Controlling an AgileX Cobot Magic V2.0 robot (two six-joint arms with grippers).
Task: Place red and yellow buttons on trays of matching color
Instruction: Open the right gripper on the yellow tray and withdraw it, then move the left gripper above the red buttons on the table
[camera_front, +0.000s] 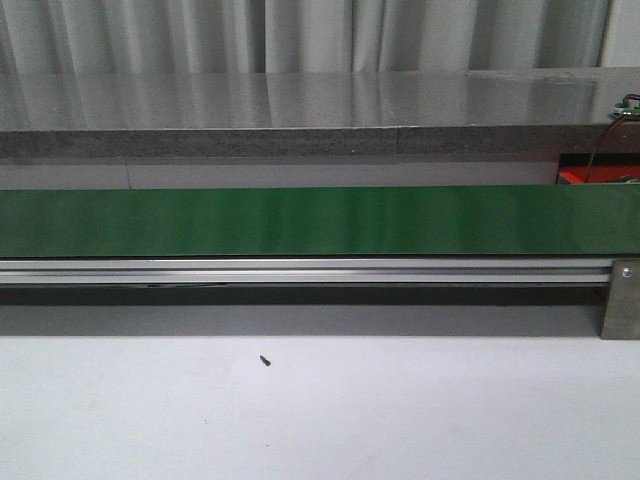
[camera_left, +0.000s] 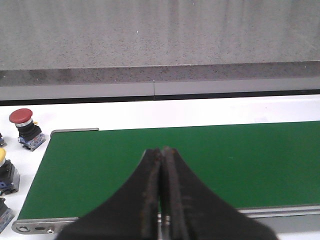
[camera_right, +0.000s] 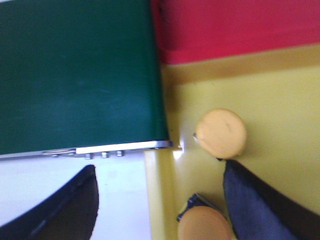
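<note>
In the left wrist view my left gripper (camera_left: 162, 150) is shut and empty, over the near edge of the green conveyor belt (camera_left: 200, 165). Past the belt's end a red button (camera_left: 22, 124) stands on the white table, and a yellow button (camera_left: 4, 170) is cut by the frame edge. In the right wrist view my right gripper (camera_right: 160, 167) is open and empty above the rim of the yellow tray (camera_right: 285, 100). Two yellow buttons (camera_right: 220, 133) (camera_right: 202, 225) stand in it. The red tray (camera_right: 240, 25) lies beyond. Neither gripper shows in the front view.
The green belt (camera_front: 320, 220) on its aluminium rail (camera_front: 300, 270) crosses the front view, with a grey ledge behind. A red tray corner (camera_front: 590, 176) shows at far right. A small black screw (camera_front: 265, 360) lies on the white table. Other button bases sit at the left edge of the left wrist view.
</note>
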